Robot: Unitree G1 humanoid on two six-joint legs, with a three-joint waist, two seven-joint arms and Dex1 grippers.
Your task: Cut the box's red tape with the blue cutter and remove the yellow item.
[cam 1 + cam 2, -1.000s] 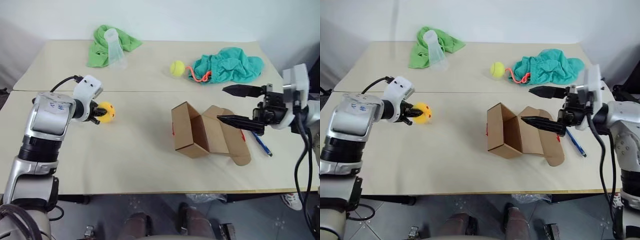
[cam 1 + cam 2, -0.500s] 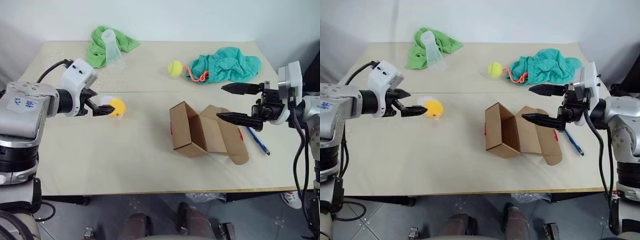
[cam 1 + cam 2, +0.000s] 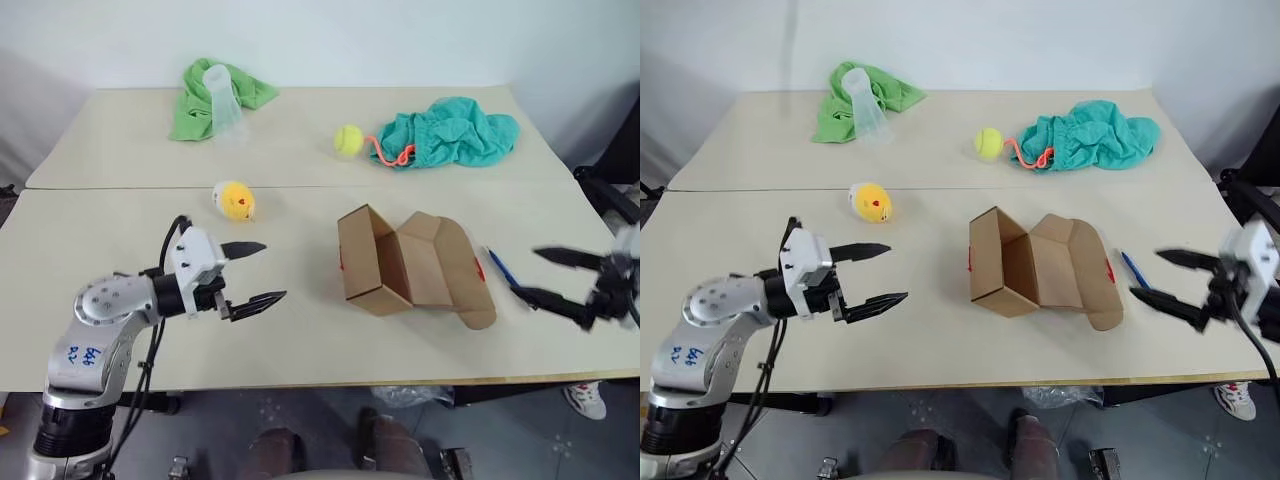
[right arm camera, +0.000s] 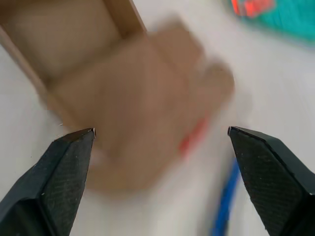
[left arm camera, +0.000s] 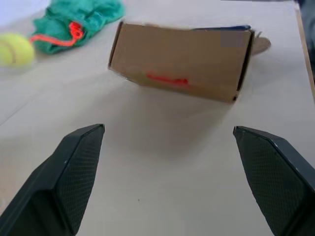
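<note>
Box: small brown cardboard box (image 3: 405,262) lies on its side near the middle of the table (image 3: 300,340), flaps splayed open toward the right, its inside bare as far as the head views show.
Red tape: short red strip (image 5: 167,78) shows on the box's closed outer face in the left wrist view; another red bit (image 3: 481,268) sits on the opened flap, so the seal reads as already cut.
Blue cutter: slim blue cutter (image 3: 500,268) lies flat on the table just beside the right flap, touched by neither tool.
Yellow item: round yellow-and-white soft toy (image 3: 235,201) rests on the table well left of the box, out of it and free of both tools.
Left tool: left tool (image 3: 252,274) hovers low over the table between the toy and the box, jaws spread wide, holding nothing.
Right tool: right tool (image 3: 548,277) hangs at the table's right edge, just past the cutter, jaws wide and empty; its wrist view looks onto the open flap.
Bystanders: plain tennis ball (image 3: 348,139) with an orange-pink cord (image 3: 388,151), teal cloth (image 3: 450,130), green cloth (image 3: 205,95) and clear plastic cup (image 3: 226,93) lie at the far side, apart from the work.
Step in hand: judged from the layout, both goals look met, with the box cut open and the toy out.
Next move: likely nothing more than parking both arms clear of the table's things; no fresh grasp seems called for.
</note>
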